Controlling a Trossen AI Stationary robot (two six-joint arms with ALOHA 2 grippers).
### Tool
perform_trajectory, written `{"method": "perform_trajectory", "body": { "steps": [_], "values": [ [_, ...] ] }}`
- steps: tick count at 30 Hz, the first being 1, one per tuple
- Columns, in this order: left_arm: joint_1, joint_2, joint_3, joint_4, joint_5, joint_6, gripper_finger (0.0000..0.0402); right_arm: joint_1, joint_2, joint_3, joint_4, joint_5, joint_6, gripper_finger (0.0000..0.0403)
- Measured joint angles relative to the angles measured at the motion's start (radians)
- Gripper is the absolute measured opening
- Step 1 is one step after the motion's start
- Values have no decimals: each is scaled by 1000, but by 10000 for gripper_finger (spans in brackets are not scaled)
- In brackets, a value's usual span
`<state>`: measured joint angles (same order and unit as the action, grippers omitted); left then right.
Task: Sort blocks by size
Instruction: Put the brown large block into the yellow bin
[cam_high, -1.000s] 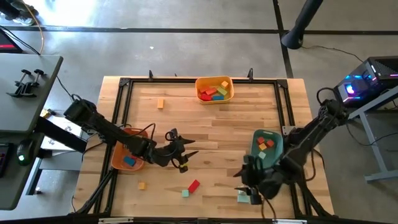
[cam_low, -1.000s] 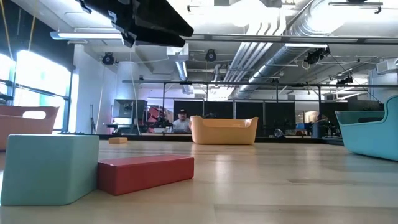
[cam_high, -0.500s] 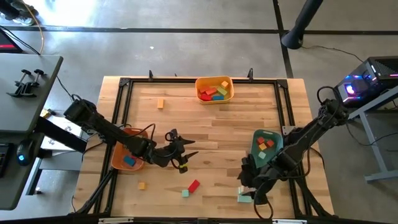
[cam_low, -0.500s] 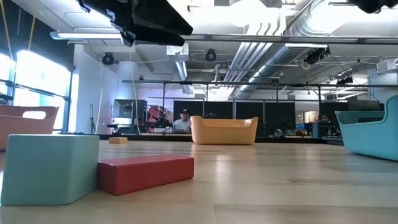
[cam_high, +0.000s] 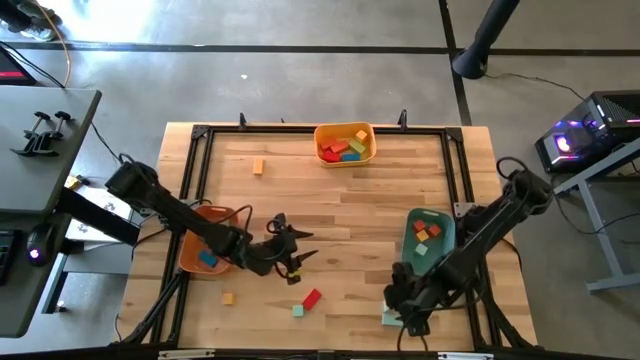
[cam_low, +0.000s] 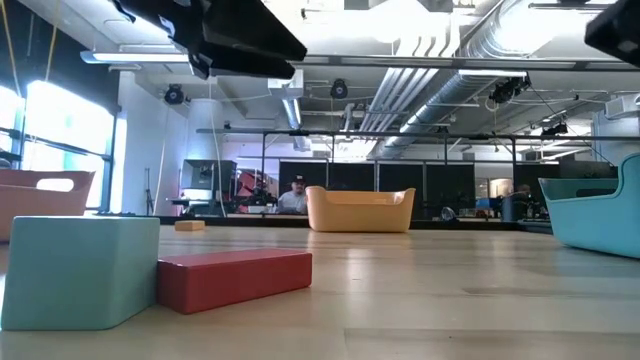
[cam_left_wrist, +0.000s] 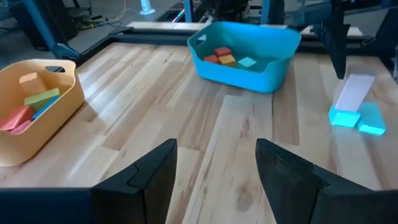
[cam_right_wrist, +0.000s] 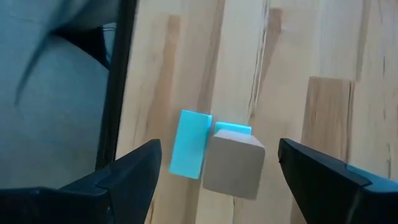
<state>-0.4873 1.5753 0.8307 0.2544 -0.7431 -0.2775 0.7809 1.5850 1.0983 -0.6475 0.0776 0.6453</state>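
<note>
The right gripper (cam_right_wrist: 214, 171) has just spread wide, empty, over the blocks (cam_right_wrist: 214, 155) at five o'clock; a pick looks imminent. Left gripper (cam_left_wrist: 214, 165) hangs part-open, empty.

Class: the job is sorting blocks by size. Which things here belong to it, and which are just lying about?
Belong: loose blocks, such as the red bar and orange block; yellow tray, teal tray, orange tray.

Lying about: clamps on the side table.
</note>
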Motion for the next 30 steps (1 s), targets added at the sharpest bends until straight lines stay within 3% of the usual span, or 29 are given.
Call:
{"method": "perform_trajectory", "body": {
  "steps": [5, 9, 13, 18, 20, 23, 28, 30],
  "values": [
    [3, 17, 0, 5, 0, -3, 203, 8, 51, 0, -5, 11, 67, 317],
    [3, 23, 0, 7, 0, -9, 203, 11, 91, 0, 2, 0, 61, 293],
    [3, 23, 0, 8, 0, -9, 203, 12, 93, 0, 14, 33, 57, 234],
    [4, 23, 0, 13, 0, -8, 203, 4, 90, 0, 17, 64, 57, 130],
    [3, 23, 0, 14, 0, -9, 203, -7, 89, 0, 15, 103, 42, 128],
    [3, 23, 0, 18, 0, -8, 203, -36, 88, 0, 33, 267, -58, 128],
    [3, 23, 0, 37, -1, 2, 203, -166, 87, -4, 201, 497, -408, 128],
    [3, 23, 0, 35, 0, 2, 203, -256, 76, -49, 336, 512, -540, 128]
  ]
}}
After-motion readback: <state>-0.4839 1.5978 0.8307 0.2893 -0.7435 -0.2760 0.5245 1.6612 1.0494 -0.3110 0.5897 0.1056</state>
